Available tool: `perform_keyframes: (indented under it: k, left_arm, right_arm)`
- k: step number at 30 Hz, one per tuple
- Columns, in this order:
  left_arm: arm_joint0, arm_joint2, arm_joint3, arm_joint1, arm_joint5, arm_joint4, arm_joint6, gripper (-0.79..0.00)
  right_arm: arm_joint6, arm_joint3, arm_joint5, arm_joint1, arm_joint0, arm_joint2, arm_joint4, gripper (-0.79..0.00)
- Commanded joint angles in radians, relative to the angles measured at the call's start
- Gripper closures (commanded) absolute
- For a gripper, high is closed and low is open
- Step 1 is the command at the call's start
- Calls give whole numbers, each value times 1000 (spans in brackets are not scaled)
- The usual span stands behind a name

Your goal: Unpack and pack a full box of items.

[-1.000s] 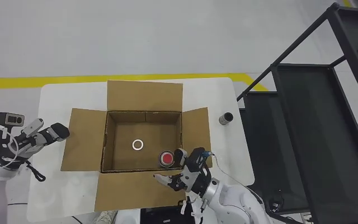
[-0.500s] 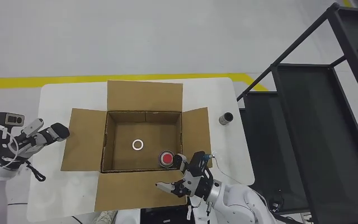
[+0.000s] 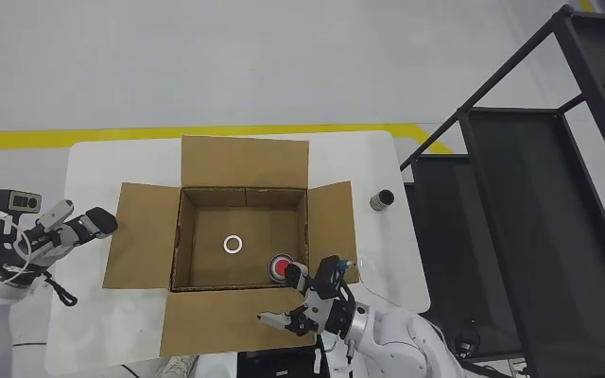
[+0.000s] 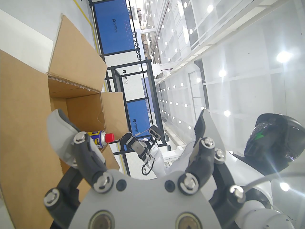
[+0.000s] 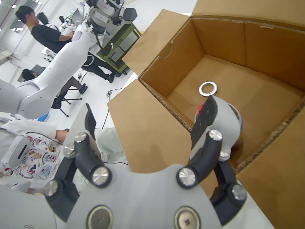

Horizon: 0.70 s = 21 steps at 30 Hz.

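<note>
An open cardboard box [image 3: 321,222] stands mid-table with all flaps out. Inside, a spray can with a red cap [image 3: 281,267] stands near the front right corner, and a silver ring [image 3: 233,245] lies on the floor. My right gripper [image 3: 282,296] is open above the front flap, one finger just beside the can. In the right wrist view that gripper [image 5: 149,106] shows the ring [image 5: 207,88] ahead and the red cap [image 5: 200,107] mostly behind a finger. My left gripper [image 3: 83,219] is open, off the box's left flap. The left wrist view shows the left gripper [image 4: 128,115] facing the can [image 4: 104,138].
A small metal cylinder [image 3: 381,199] lies on the white table [image 3: 104,161] to the right of the box. Dark metal shelves [image 3: 510,189] stand beyond the table's right edge. Bare table lies behind the box and at the left.
My right gripper has shifted a little left and nearer the front flap, staying open. The left arm, the can and the ring have not moved.
</note>
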Motion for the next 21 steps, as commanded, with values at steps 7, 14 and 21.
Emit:
perform_keyframes:
  k: [7, 14, 21]
  left_arm:
    - [0, 0, 0, 0, 0, 0, 0, -785]
    - [0, 0, 0, 0, 0, 0, 0, -785]
    - [0, 0, 0, 0, 0, 0, 0, -785]
  right_arm:
    - [160, 98, -13, 13, 122, -46, 163, -785]
    - [213, 166, 86, 16, 226, -84, 213, -785]
    - [173, 144, 180, 16, 304, -124, 111, -785]
